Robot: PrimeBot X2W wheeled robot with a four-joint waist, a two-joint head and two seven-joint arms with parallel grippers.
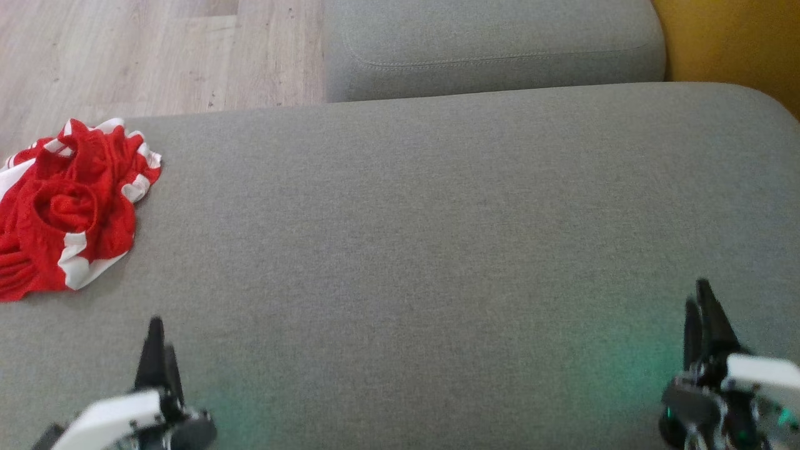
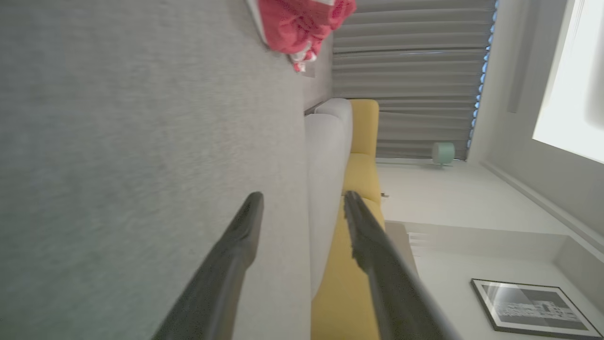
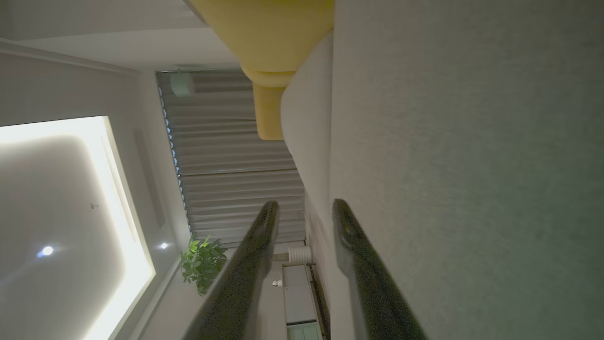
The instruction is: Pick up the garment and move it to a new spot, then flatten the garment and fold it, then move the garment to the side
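The garment (image 1: 69,206) is lying crumpled on the grey cushion (image 1: 406,250), at its left edge. The left end effector (image 1: 159,337) is hovering over the cushion's near left part, fingers apart and holding nothing. The right end effector (image 1: 697,294) is hovering over the cushion's near right part, fingers slightly apart and empty, well apart from the garment.

I see a wide grey upholstered seat (image 1: 437,250), a second grey cushion (image 1: 494,44) just beyond it, pale wood floor (image 1: 156,50), yellow upholstery (image 1: 731,44) beside them, pleated curtains (image 2: 410,71), a framed picture (image 2: 528,307) and a potted plant (image 3: 203,262).
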